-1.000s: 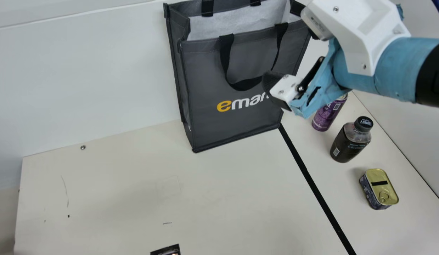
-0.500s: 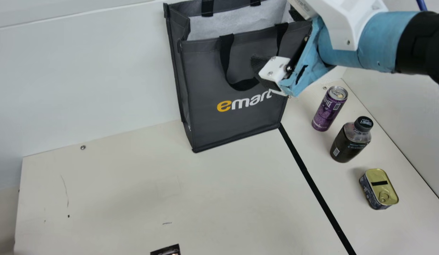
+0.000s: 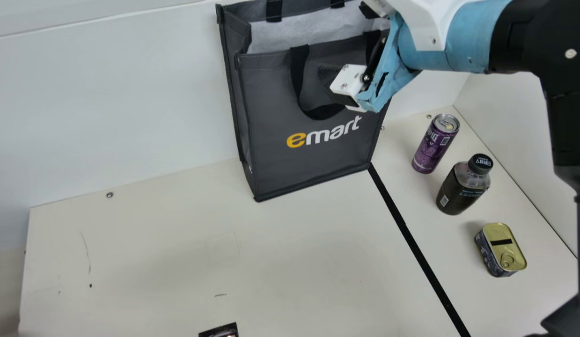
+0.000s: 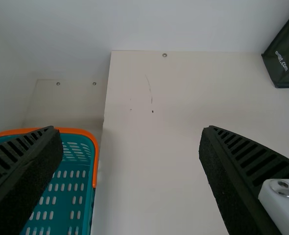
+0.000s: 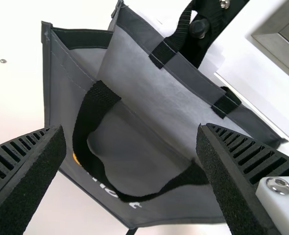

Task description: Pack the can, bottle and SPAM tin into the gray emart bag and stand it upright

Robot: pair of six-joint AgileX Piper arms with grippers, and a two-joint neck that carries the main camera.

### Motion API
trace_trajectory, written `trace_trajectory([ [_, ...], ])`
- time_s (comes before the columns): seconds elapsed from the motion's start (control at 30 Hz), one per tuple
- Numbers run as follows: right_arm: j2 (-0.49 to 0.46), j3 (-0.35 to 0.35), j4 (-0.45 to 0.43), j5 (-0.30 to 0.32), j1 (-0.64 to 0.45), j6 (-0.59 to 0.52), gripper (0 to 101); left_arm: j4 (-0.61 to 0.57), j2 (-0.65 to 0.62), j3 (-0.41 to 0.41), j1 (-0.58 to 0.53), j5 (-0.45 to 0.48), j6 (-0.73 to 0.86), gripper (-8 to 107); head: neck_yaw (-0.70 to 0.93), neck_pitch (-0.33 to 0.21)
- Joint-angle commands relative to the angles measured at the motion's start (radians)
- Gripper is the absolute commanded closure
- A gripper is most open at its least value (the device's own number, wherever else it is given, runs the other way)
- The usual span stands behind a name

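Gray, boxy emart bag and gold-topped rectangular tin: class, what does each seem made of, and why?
The bag: matte fabric, probably nonwoven, with stitched edges and creased sides. The tin: smooth metal, apparently, with a shiny gold lid and ring pull.

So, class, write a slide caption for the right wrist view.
The open right claw facing the gray bag, whose black front handle loops down.

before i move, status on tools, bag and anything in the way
Left tool open, empty; right tool open by front handle of upright gray bag. Can, bottle, tin on table, unpacked. Possible snag: handle loop hanging loose.
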Motion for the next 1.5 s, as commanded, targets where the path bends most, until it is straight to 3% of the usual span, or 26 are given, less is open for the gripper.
trace_trajectory([
  [0.0,0.016,-0.007,0.011,0.000,-0.005,-0.020,6,0.000,0.000,0.000,0.000,0.000,0.000,9,-0.001,-0.023],
  [0.7,0.131,-0.020,0.141,0.000,-0.040,-0.269,6,0.000,0.000,0.000,0.000,0.000,0.000,9,-0.001,-0.023],
  [1.4,0.187,0.001,0.121,0.000,-0.044,-0.430,6,0.000,0.000,0.000,0.000,0.000,0.000,9,-0.001,-0.023],
  [1.47,0.191,0.000,0.121,0.000,-0.045,-0.434,20,0.000,0.000,0.000,0.000,0.000,0.000,9,-0.001,-0.023],
])
